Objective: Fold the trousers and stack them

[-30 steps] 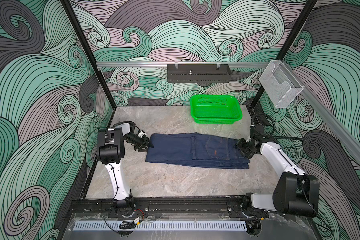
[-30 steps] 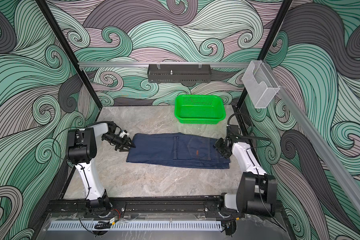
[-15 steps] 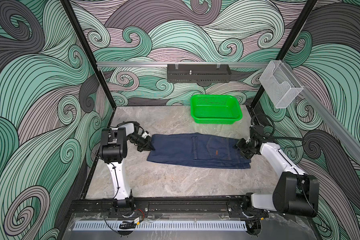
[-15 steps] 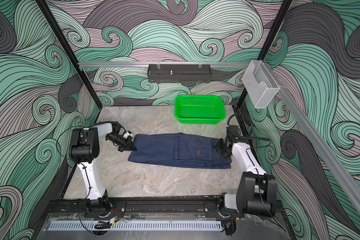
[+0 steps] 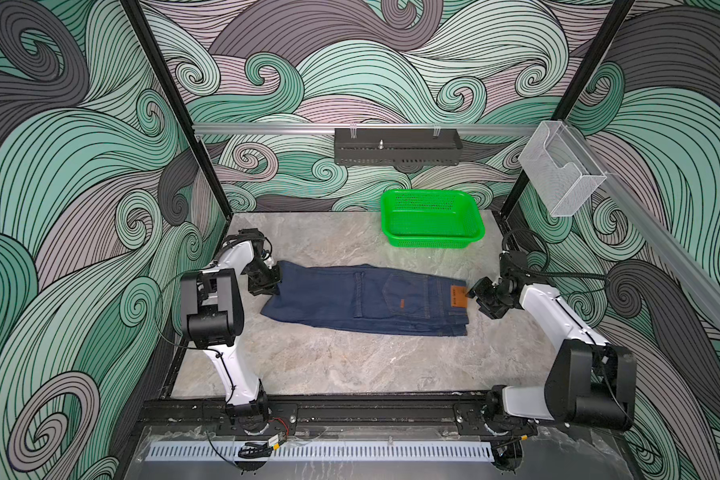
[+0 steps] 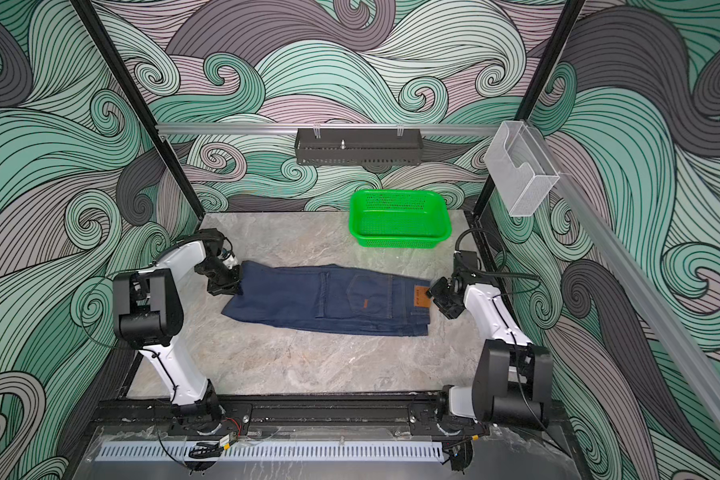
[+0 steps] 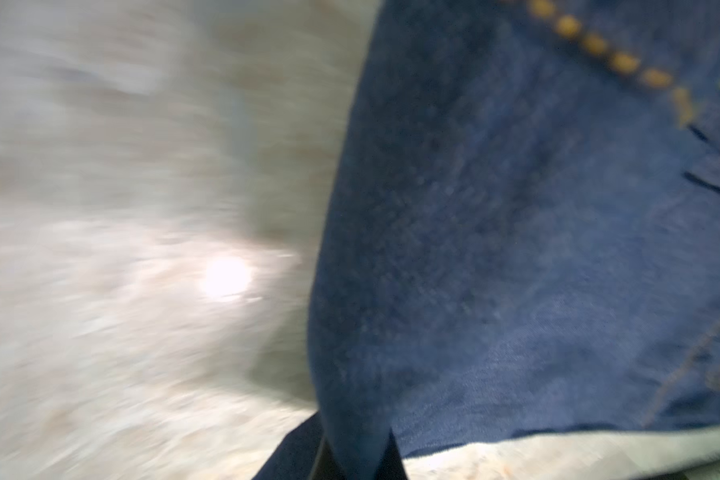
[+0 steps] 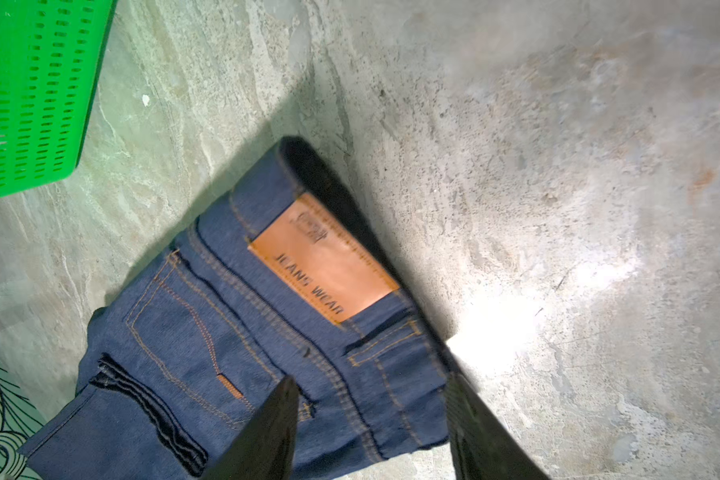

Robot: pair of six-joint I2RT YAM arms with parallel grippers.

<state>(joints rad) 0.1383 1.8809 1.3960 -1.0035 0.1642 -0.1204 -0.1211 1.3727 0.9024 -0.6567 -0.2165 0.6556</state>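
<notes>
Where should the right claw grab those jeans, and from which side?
Probably the waistband of the trousers, beside the tan patch, coming from the robot's right: that thick, straight edge faces the right gripper, whose open jaws hover just beside it.

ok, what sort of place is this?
Looks like an enclosed robot test cell: swirl-print walls on a metal frame, two arms bolted to a front rail, jeans staged on the table.
</notes>
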